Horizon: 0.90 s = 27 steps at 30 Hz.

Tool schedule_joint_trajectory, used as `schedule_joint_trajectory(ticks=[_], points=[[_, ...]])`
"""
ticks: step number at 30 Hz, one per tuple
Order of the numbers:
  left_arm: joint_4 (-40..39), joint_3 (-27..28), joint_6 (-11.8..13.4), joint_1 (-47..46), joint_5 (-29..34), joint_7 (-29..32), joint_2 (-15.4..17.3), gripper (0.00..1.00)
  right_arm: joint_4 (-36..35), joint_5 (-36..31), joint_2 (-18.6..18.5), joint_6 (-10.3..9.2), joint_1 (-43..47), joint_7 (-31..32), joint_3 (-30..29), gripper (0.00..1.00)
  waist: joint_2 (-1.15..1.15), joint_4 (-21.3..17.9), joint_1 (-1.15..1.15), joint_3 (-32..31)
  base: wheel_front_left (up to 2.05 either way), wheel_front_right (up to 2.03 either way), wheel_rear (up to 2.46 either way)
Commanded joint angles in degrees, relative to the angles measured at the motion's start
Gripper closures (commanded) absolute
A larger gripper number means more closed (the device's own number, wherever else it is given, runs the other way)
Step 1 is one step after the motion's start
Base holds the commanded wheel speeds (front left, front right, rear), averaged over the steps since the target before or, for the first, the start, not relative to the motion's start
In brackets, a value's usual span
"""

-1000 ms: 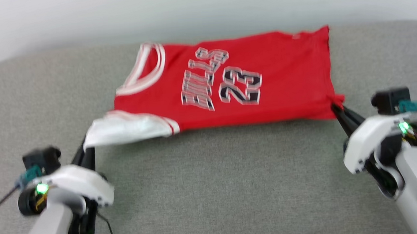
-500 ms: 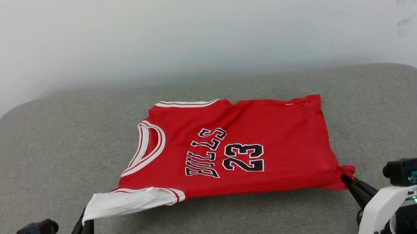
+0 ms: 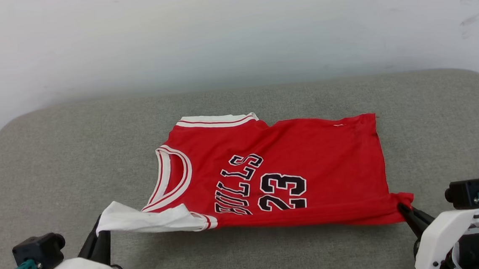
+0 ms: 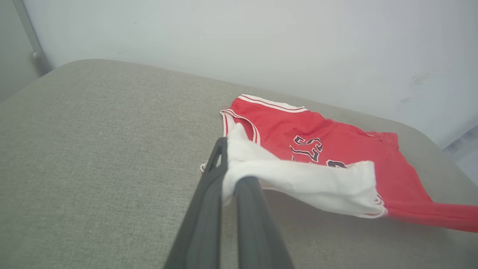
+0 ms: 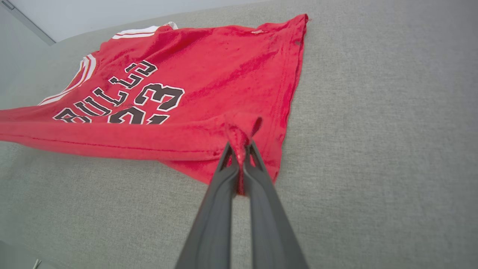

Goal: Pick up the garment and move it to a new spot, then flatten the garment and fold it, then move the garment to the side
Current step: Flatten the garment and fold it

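The garment [image 3: 309, 163], a red jersey with white sleeves and black "BULLS 23" lettering, lies spread on the grey cushion, collar to the left. Its near edge is lifted off the surface and folds up toward the lettering. My left gripper [image 3: 101, 222] is shut on the white sleeve [image 3: 144, 219] at the near left; the left wrist view shows the sleeve [image 4: 298, 181] pinched between my fingers [image 4: 209, 186]. My right gripper [image 3: 401, 208] is shut on the garment's near right hem corner, and the right wrist view shows the red cloth [image 5: 239, 138] bunched in the gripper [image 5: 239, 149].
The grey fabric cushion [image 3: 55, 156] stretches wide on all sides of the jersey, with rounded far corners. A pale wall [image 3: 232, 33] rises right behind it. Bare cushion lies between my two grippers in front.
The camera tilted up, so the whole picture shifted. Both grippers keep their hold and have raised the near edge, which now starts to cover the bottom of the lettering.
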Motion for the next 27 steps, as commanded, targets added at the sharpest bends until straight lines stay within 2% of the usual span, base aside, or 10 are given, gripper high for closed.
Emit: schedule_joint_trajectory(ticks=[1,9,19,23,24,25,26,27], points=[[1.97,-0.36,-1.03,-2.41,0.08,-0.27,-0.72,1.00,0.94,-0.44,0.45,-0.04,-1.89,0.58,0.11,1.00,0.00,-0.31,0.01,1.03,0.00,0.00,0.00],[11.91,-2.37,-6.21,-12.77,0.33,-0.44,-3.45,1.00,5.84,-1.23,1.01,-0.04,-8.86,0.89,1.53,1.00,0.00,-1.34,0.01,7.35,0.00,0.00,0.00],[26.78,-4.34,-12.75,-25.56,0.78,-1.20,-6.59,1.00,15.15,-1.14,-0.21,-0.04,-18.52,-2.15,4.21,1.00,0.00,-2.28,0.01,14.75,0.00,0.00,0.00],[32.64,-5.35,-15.13,-29.18,0.19,0.35,-7.73,1.00,18.49,-1.27,-0.33,-0.04,-21.84,-3.68,6.26,1.00,0.00,-2.69,0.01,17.14,0.00,0.00,0.00],[34.12,-5.82,-15.87,-29.91,-0.25,1.27,-8.05,1.00,19.40,-1.37,-0.29,-0.04,-22.48,-4.12,6.83,0.95,0.00,-2.75,0.01,17.56,0.00,0.00,0.00],[35.55,-6.15,-16.61,-30.65,-0.51,1.89,-8.40,1.00,20.12,-1.47,-0.26,-0.04,-23.04,-4.69,7.40,0.77,0.00,-2.80,0.01,17.97,0.00,0.00,0.00],[36.79,-6.46,-17.17,-31.41,-0.72,2.42,-8.73,1.00,20.95,-1.57,-0.21,-0.04,-23.47,-5.17,7.84,0.19,0.00,-2.80,0.01,18.27,0.00,0.00,0.00],[38.07,-6.86,-17.76,-31.83,-1.00,3.13,-9.07,0.76,21.94,-1.67,-0.17,-0.03,-23.69,-5.47,8.25,0.00,0.00,-2.81,0.01,18.43,0.00,0.00,0.00]])
